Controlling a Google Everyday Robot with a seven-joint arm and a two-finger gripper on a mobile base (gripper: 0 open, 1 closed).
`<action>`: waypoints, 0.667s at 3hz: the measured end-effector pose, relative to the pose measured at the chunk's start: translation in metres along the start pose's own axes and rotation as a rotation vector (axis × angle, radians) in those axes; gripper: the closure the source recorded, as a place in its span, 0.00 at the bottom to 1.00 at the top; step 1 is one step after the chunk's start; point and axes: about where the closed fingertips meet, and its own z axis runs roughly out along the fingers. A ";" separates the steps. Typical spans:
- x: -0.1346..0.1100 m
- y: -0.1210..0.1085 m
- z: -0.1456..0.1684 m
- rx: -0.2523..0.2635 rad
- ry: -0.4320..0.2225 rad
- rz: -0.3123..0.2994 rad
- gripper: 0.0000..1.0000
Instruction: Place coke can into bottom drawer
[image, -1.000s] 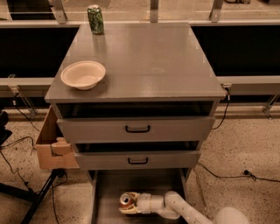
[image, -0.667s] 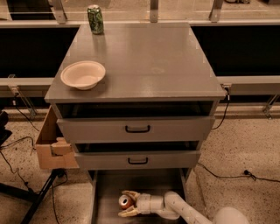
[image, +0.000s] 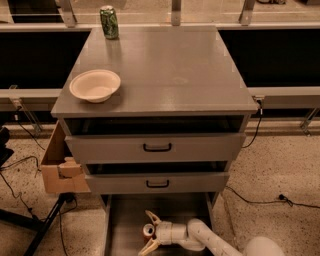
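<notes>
We see the pincer (image: 144, 233) low inside the bottom drawer (image: 123, 220), reaching in from the right on its pale arm. Its two fingers (image: 151, 217) now splay wide, one toward the cabinet and one toward us. A moment ago they sat closer in around the coke can (image: 149, 230). The can rests between the spread fingers on the drawer floor, its silver top turned our way, and we cannot tell whether either finger touches it. We judge that the grip has just let go, so the can is delivered and what remains is to draw the arm out without knocking it over. Up on the desk (image: 170, 70) the green can (image: 109, 22) and the bowl (image: 95, 85) stand where they were.
</notes>
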 end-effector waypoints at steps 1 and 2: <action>-0.008 -0.001 0.001 -0.020 0.022 -0.018 0.00; -0.023 -0.011 -0.034 -0.009 0.121 -0.022 0.00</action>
